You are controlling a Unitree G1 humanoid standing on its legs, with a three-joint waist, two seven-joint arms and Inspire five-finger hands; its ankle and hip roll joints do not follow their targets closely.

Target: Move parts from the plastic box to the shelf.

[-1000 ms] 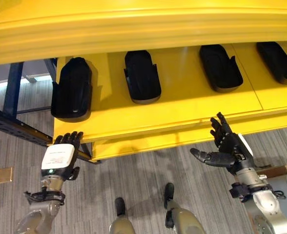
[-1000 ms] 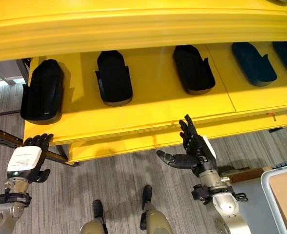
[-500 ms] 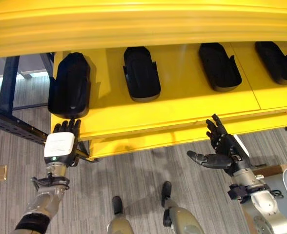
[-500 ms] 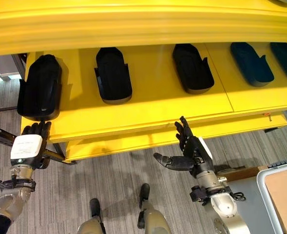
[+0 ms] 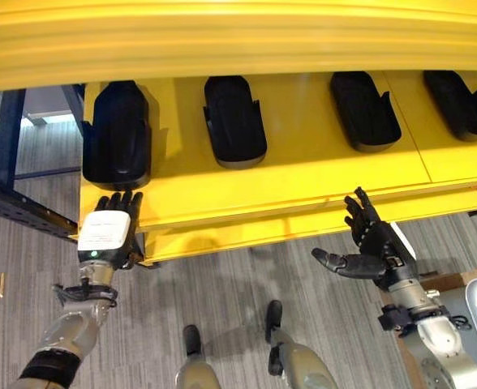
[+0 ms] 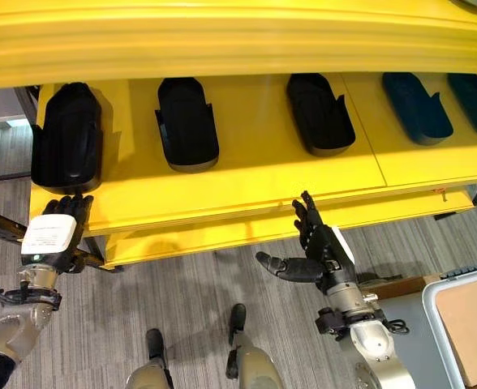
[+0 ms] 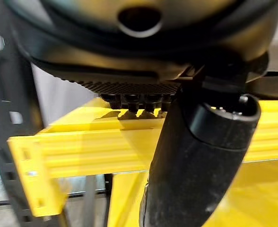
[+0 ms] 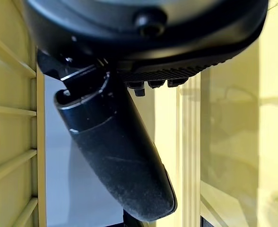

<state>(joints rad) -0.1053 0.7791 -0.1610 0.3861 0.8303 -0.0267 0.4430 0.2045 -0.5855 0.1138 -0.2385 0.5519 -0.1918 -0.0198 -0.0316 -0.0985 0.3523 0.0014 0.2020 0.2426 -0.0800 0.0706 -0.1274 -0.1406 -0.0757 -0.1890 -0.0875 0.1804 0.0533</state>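
Observation:
A yellow shelf (image 5: 303, 174) carries several black moulded parts in a row. The leftmost part (image 5: 117, 138) lies at the shelf's left end. My left hand (image 5: 106, 235) is at the shelf's front edge just below that part, its straight fingers reaching up to the part's near end and holding nothing. In the left wrist view its fingertips (image 7: 139, 101) rest over the yellow front beam (image 7: 91, 146). My right hand (image 5: 376, 251) hangs open and empty below the shelf's front edge, thumb spread to the side. The grey plastic box (image 6: 466, 324) shows at the lower right.
More black parts (image 5: 234, 121) (image 5: 364, 109) (image 5: 457, 101) lie further right on the shelf. A thick yellow beam (image 5: 238, 40) overhangs the shelf from above. A dark blue rack post (image 5: 11, 138) stands to the left. Grey carpet lies below.
My left hand has moved forward at the shelf's front edge, fingers now reaching the leftmost part's near end. The right hand has barely moved.

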